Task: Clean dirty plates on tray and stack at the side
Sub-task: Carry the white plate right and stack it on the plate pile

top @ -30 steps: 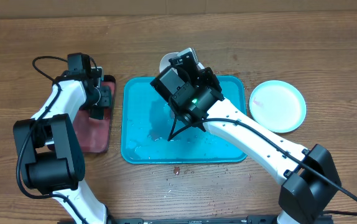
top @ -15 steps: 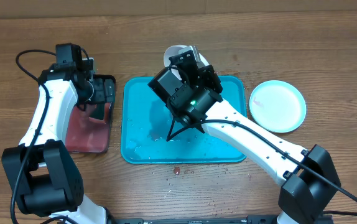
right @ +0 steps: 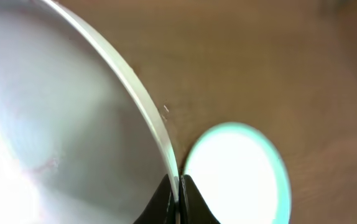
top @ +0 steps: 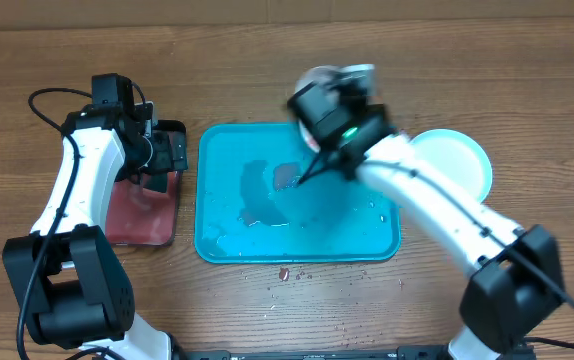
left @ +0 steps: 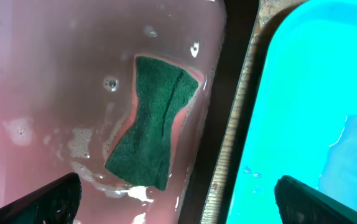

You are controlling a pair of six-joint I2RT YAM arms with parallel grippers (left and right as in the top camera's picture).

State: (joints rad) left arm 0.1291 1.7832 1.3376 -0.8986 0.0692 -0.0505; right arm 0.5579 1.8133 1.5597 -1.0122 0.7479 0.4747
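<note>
My right gripper (right: pixel 178 186) is shut on the rim of the white plate (right: pixel 60 124), which it holds tilted in the air; in the overhead view the plate (top: pixel 319 80) shows blurred above the far edge of the turquoise tray (top: pixel 217 170). Faint red smears show on the plate. The light blue plate (top: pixel 467 165) lies on the table to the right of the tray, also in the right wrist view (right: pixel 234 168). My left gripper (left: pixel 178 202) is open over the black-rimmed tray (top: pixel 137 215), above a green sponge (left: pixel 153 134) lying in pinkish liquid. The yellow-green plate is out of view.
The turquoise tray holds water puddles (top: pixel 262 195) and droplets. Small red crumbs (top: pixel 283 272) lie on the wooden table in front of the tray. The turquoise tray's edge also shows in the left wrist view (left: pixel 303 93).
My right arm has swung right and back, carrying the white plate off the tray towards the light blue plate. My left arm has risen over the black-rimmed tray.
</note>
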